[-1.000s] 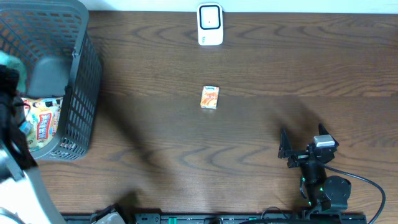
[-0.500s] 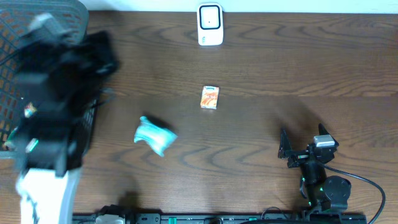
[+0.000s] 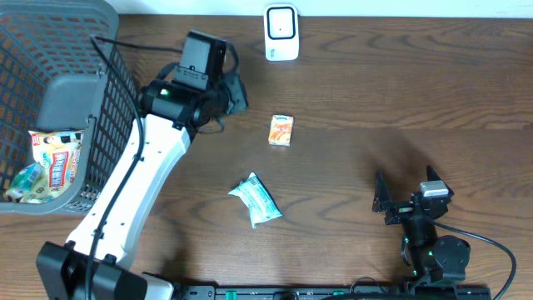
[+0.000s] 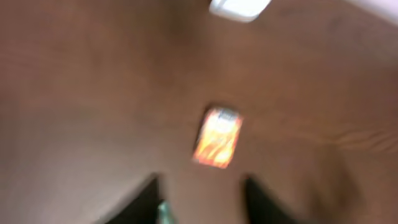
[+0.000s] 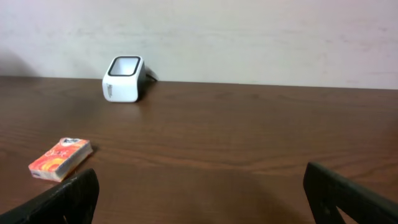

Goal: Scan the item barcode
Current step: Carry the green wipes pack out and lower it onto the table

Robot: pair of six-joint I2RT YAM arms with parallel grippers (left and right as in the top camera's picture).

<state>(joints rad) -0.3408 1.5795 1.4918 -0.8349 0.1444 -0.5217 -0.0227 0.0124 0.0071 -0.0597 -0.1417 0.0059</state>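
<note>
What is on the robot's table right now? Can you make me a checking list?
Surface: dark wooden table, no spills seen.
Job's things: white scanner at the far edge; small orange box lying flat in the middle; teal packet lying nearer the front.
Clutter: grey mesh basket on the left, snack packets inside.
Hands: left hand open, empty, hovering near the small orange box; right hand wide open, empty, parked low.
Cables: black cable loops by the right arm's base.
Surroundings: pale wall behind the table.

Wooden table (image 3: pixel 375 92) bears basket (image 3: pixel 108 142), scanner (image 3: pixel 281 33), orange box (image 3: pixel 281 131), green packet (image 3: pixel 256 199)
</note>
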